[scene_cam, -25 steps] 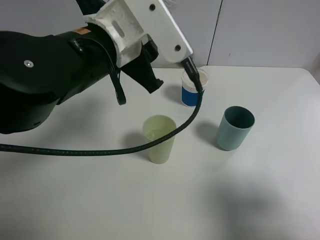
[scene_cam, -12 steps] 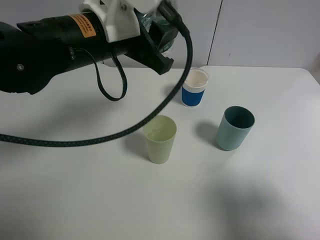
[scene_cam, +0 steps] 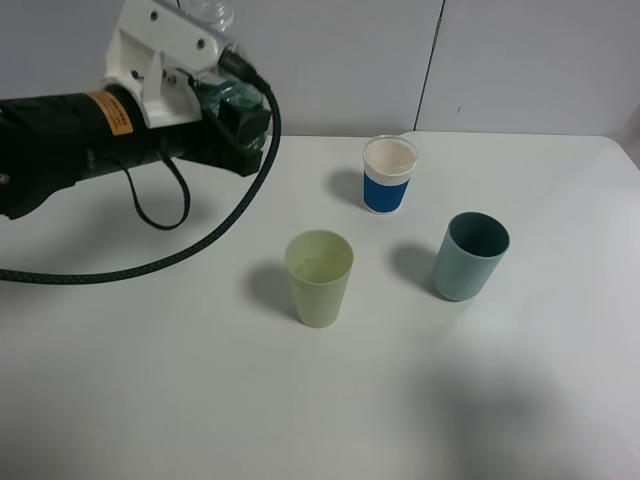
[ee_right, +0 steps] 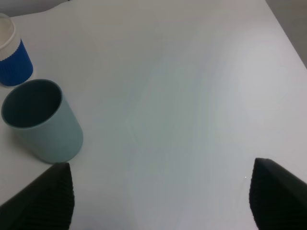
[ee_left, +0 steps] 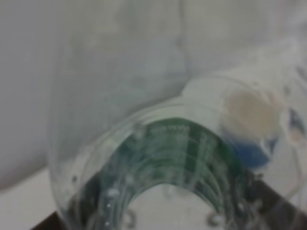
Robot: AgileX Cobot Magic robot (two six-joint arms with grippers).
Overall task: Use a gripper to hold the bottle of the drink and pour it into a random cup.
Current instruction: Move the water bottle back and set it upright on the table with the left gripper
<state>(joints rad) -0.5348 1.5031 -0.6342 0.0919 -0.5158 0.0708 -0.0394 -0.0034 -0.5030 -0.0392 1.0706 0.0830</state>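
Observation:
My left gripper (scene_cam: 238, 118) is shut on the bottle of the drink (scene_cam: 221, 96), a clear bottle with a dark green label. It holds the bottle roughly upright above the table's back left, with the open neck pointing up. The bottle fills the left wrist view (ee_left: 172, 143). The pale yellow-green cup (scene_cam: 319, 277) stands at the table's middle, to the right of and nearer than the bottle, with some liquid in it. My right gripper (ee_right: 163, 201) is open and empty and does not show in the exterior view.
A white cup with a blue band (scene_cam: 389, 174) stands at the back, also in the right wrist view (ee_right: 10, 56). A teal-green tumbler (scene_cam: 470, 255) stands right of the pale cup, also in the right wrist view (ee_right: 42, 121). The arm's black cable (scene_cam: 150, 265) hangs over the table's left.
My left arm has swung back to the left, away from above the cups. The bottle has turned from tilted to roughly upright. The cups have not moved.

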